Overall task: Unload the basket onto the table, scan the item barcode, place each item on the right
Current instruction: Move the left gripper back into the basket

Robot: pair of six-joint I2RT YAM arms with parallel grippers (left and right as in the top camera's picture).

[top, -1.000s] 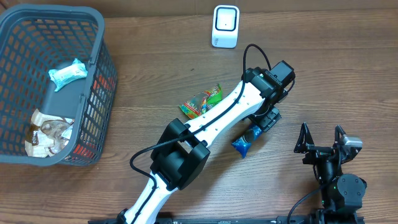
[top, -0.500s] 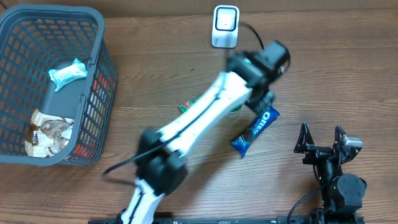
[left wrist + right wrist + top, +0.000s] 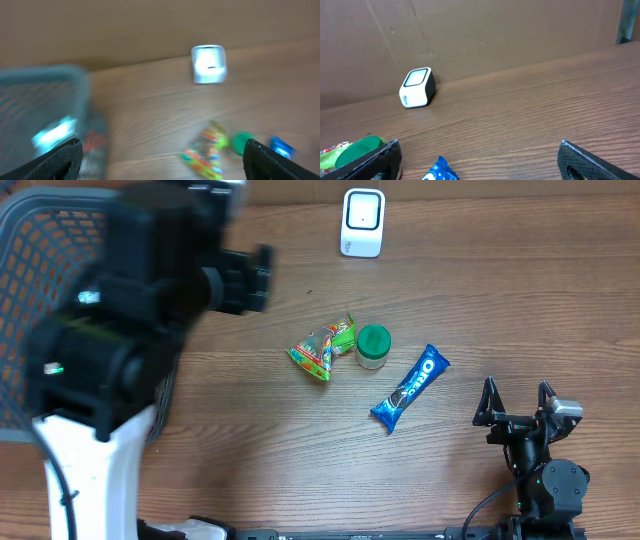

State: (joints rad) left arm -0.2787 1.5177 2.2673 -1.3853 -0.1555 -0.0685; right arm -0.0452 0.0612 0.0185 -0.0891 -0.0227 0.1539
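On the table (image 3: 500, 290): the Oreo pack (image 3: 410, 388) is lying flat just beside the green jar (image 3: 373, 346), well apart from the scanner (image 3: 362, 222).
Left gripper (image 3: 161, 150): fingers are being held wide apart near the basket (image 3: 40, 75); nothing is being gripped.
Right gripper (image 3: 516, 392): fingers are being held wide apart, empty too.
Danger: the jar or candy bag (image 3: 322, 350) could be knocked while the pack is being picked, since they are lying close.
Room and edges: bare wood is lying open from pack to scanner; the basket wall is well apart.
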